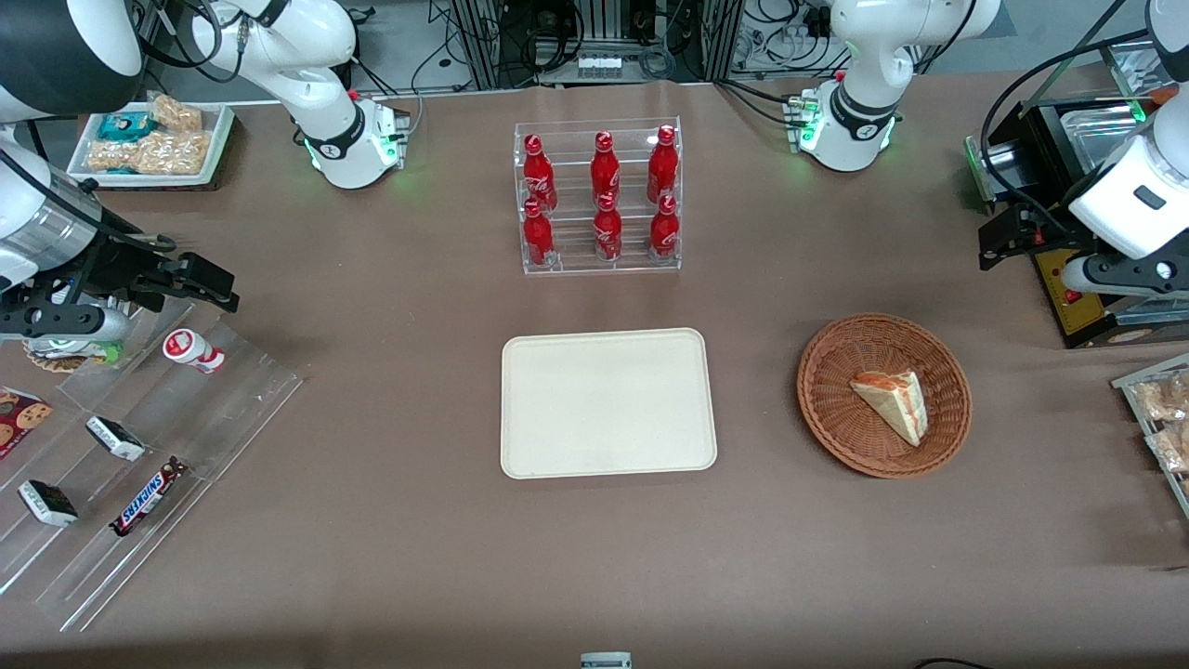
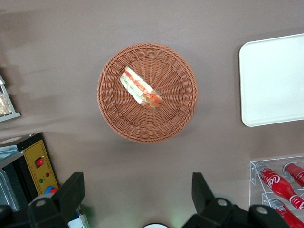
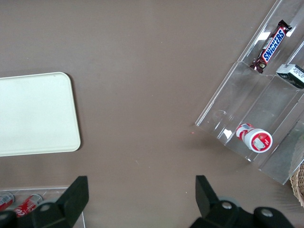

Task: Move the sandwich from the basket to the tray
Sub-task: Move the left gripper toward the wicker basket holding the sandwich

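Note:
The sandwich (image 1: 894,401) (image 2: 140,88), a pale wedge with red and green filling, lies in the round wicker basket (image 1: 822,409) (image 2: 114,118). The cream tray (image 1: 608,402) (image 2: 275,80) lies flat beside the basket, toward the parked arm's end, with nothing on it. My left gripper (image 1: 1011,240) (image 2: 137,185) hangs well above the table, farther from the front camera than the basket and a little toward the working arm's end. It is open wide, nothing between its fingers, bare table beneath.
A clear rack of red cola bottles (image 1: 599,197) (image 2: 280,183) stands farther back than the tray. A black box with a yellow panel (image 1: 1068,297) (image 2: 40,166) sits close by the gripper. Bagged snacks (image 1: 1161,418) lie at the working arm's end.

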